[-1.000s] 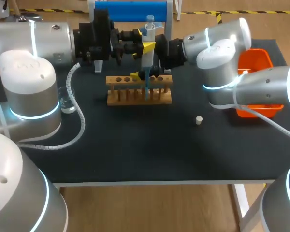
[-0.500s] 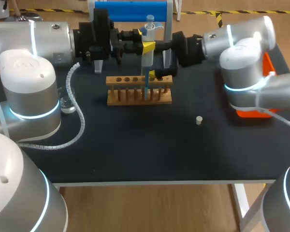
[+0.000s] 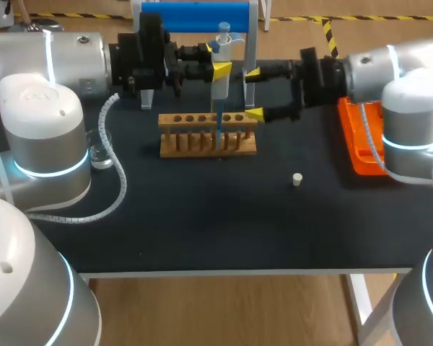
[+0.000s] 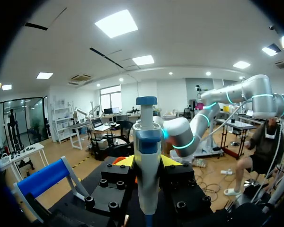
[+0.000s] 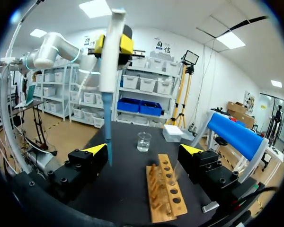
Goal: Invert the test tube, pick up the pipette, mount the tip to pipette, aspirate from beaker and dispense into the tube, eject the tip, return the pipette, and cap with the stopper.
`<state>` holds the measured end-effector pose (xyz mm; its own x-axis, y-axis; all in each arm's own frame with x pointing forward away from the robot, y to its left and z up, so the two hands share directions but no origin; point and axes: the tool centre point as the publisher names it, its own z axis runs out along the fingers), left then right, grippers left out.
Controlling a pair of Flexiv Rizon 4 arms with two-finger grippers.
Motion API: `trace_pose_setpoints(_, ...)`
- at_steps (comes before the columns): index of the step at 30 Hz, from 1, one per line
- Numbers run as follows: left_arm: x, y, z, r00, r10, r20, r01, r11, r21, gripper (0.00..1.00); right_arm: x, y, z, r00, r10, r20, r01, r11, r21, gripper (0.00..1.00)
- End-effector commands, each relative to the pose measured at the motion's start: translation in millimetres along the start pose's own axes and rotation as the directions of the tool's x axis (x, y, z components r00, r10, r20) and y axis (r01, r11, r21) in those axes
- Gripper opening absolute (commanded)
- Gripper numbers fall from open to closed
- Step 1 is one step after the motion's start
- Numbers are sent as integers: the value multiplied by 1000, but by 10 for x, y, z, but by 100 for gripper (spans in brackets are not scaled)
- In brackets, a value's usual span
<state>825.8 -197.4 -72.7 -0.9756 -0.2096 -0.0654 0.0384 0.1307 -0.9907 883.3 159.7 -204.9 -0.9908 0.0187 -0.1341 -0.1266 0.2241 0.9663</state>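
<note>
Glass tube (image 5: 174, 174) faint in wooden rack (image 5: 161, 198)

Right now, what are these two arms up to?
The left gripper holds a pipette upright, its blue tip pointing down at the wooden rack. Whether it dips into anything there, I cannot tell. The right gripper hangs open and empty beside the rack. A beaker stands off to the left, and the stopper lies loose on the table, so nothing is capped yet.

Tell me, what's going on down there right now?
Left gripper shut on pipette, blue tip down at the wooden rack. Right gripper open, empty, beside the rack. Stopper lies apart. Nothing blocking.
</note>
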Motion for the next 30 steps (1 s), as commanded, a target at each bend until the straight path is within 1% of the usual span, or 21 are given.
trace_pose_setpoints(1, -1, 3, -6, 1000, 1, -1, -1, 1000, 3, 0, 215, 113, -375, 1000, 11, 10, -10, 999, -44, 100)
trace_pose_setpoints(8, -1, 3, -6, 1000, 1, -1, -1, 1000, 3, 0, 411, 392, -280, 999, 26, -25, -30, 989, -144, 100)
trace_pose_setpoints(11, -1, 3, -6, 1000, 1, -1, -1, 1000, 3, 0, 471, 508, -229, 999, 23, -33, -29, 984, -174, 100)
trace_pose_setpoints(13, -1, 3, -6, 1000, 1, -1, -1, 1000, 3, 0, 508, 578, -183, 999, 25, -28, -29, 983, -179, 100)
trace_pose_setpoints(14, -1, 3, -6, 1000, 1, -1, -1, 1000, 3, 0, 523, 610, -159, 999, 32, -31, -38, 979, -200, 100)
trace_pose_setpoints(16, -1, 3, -6, 1000, 1, -1, -1, 1000, 3, 0, 553, 677, -116, 999, 35, -31, -41, 975, -217, 100)
trace_pose_setpoints(19, -1, 3, -6, 1000, 1, -1, -1, 1000, 3, 0, 571, 754, -41, 998, 52, -30, -57, 971, -232, 100)
trace_pose_setpoints(30, -1, 3, -6, 1000, 1, -1, -1, 1000, 3, 0, 611, 933, 155, 997, 68, -24, -72, 971, -228, 100)
